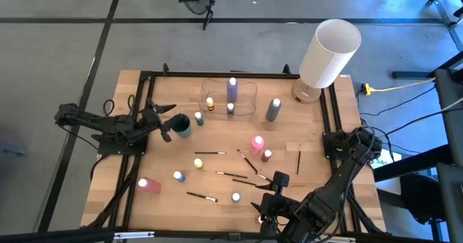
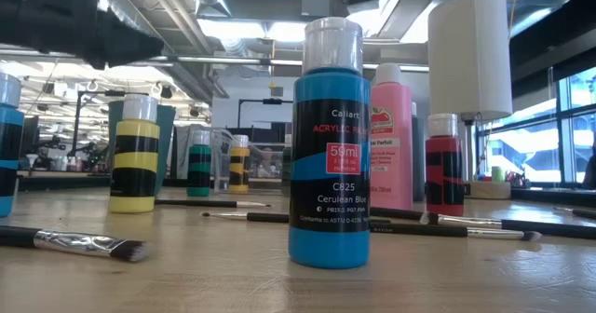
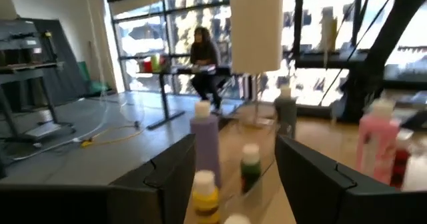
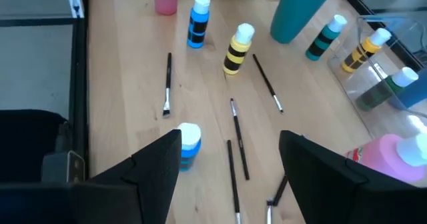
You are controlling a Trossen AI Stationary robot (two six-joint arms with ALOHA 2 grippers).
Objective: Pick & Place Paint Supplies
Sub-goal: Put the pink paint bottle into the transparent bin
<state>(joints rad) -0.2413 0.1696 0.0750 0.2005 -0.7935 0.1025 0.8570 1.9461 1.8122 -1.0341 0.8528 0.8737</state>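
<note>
Left end effector, fingers apart w/ nothing between, hovers beside the teal plastic cup. Right end effector, also open and empty, hangs over thin dark-handled paintbrushes (scattered mid wooden table) near small white-capped paint bottles.

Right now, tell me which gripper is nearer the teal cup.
Left. The left gripper sits right beside the teal cup; the right gripper is far off, near the table's front edge.

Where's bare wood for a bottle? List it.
Bare: between the grey bottle, the lamp and the lone brush; also the near corner beside the left-hand pink bottle. Crowded: mid-table, among brushes and small bottles.
</note>
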